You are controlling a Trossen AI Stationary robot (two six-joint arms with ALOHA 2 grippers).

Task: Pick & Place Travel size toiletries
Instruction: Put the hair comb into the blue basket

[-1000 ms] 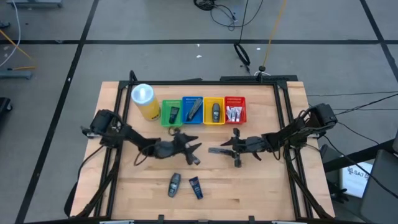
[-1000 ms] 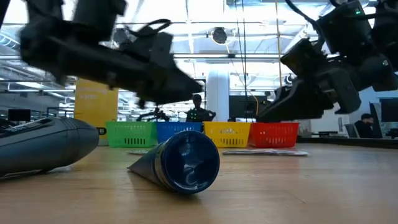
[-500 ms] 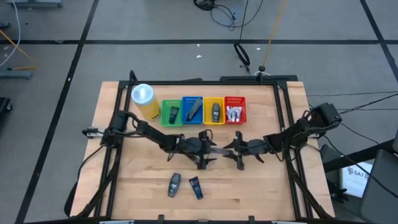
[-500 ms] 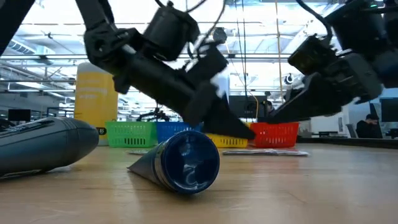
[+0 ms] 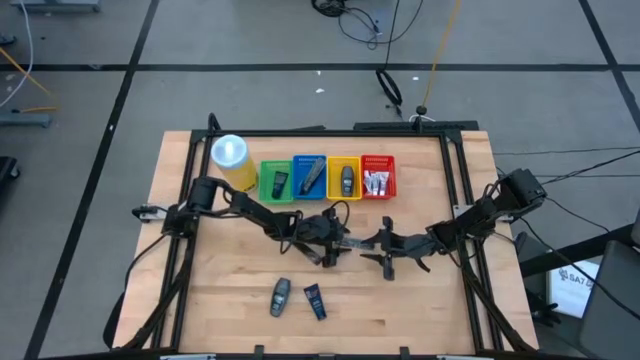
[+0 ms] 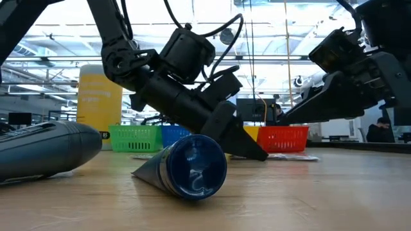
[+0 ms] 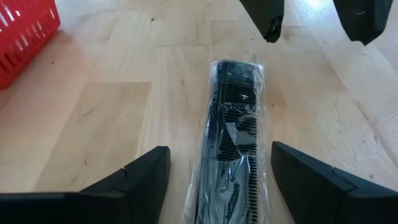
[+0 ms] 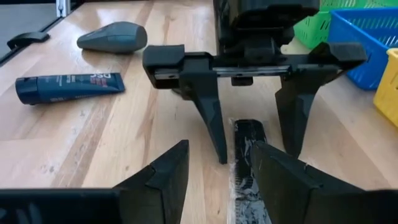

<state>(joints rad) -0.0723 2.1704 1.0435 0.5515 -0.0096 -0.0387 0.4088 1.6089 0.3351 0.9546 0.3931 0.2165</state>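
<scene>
Left wrist view: hand [image 7: 214,180] straddles wrapped comb [image 7: 233,134].

Counted on the wooden surface [image 5: 420,300]: two arms, four baskets, one canister, several toiletries visible.

Four small baskets sit in a row in the upper middle of the high view: one green [image 5: 276,181], one blue [image 5: 310,177], one yellow [image 5: 345,178], one red [image 5: 378,176]. One yellow canister [image 5: 232,163] stands left of them. Each basket shows contents. Loose items number three: one dark grey oval stick [image 5: 281,297] and one dark blue tube [image 5: 315,301] at lower centre, one wrapped black comb [image 7: 233,134] at centre.
</scene>
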